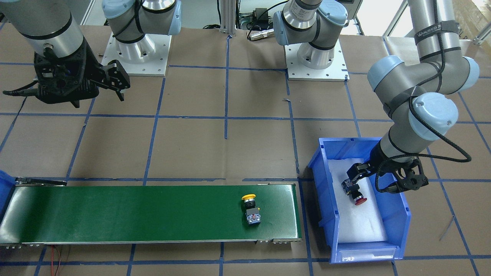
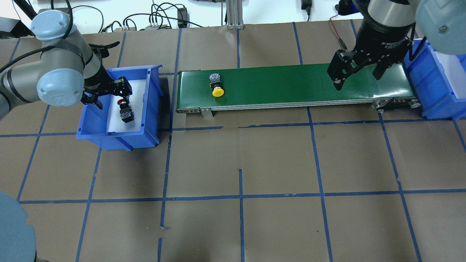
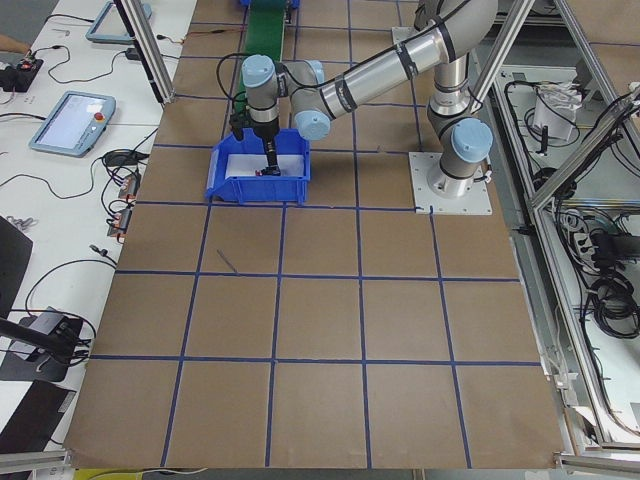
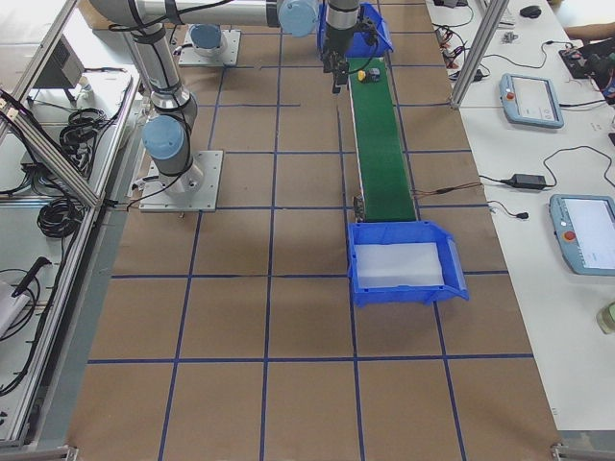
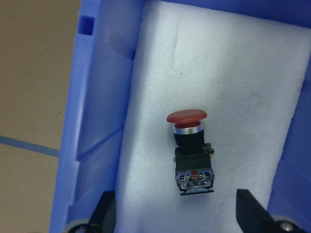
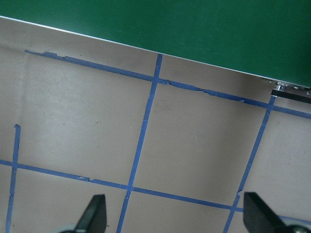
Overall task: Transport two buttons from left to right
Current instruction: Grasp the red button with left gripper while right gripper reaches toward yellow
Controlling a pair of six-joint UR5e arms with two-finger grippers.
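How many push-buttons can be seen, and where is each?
2: the yellow button lies on the green belt, the red button on the foam in the left blue bin.

Overhead camera looks forward and down on the table [image 2: 276,160]; front-facing camera looks steeply down from the opposite side. Both share the green conveyor [image 2: 291,83] and blue bin [image 2: 116,141]. End cameras look lengthwise, distant. Left wrist camera sits close above the red button [image 5: 190,145]; right wrist camera, close above the table.

The left arm [image 1: 418,96] and right arm [image 1: 46,23] are silver tubes with pale blue joint caps, standing on white bolted base plates [image 1: 159,57], with a black cable [image 1: 469,156] and a white-lettered black strap [image 1: 435,32] on the left one, while the left claw [image 2: 111,100] and right claw [image 2: 357,80] are black.
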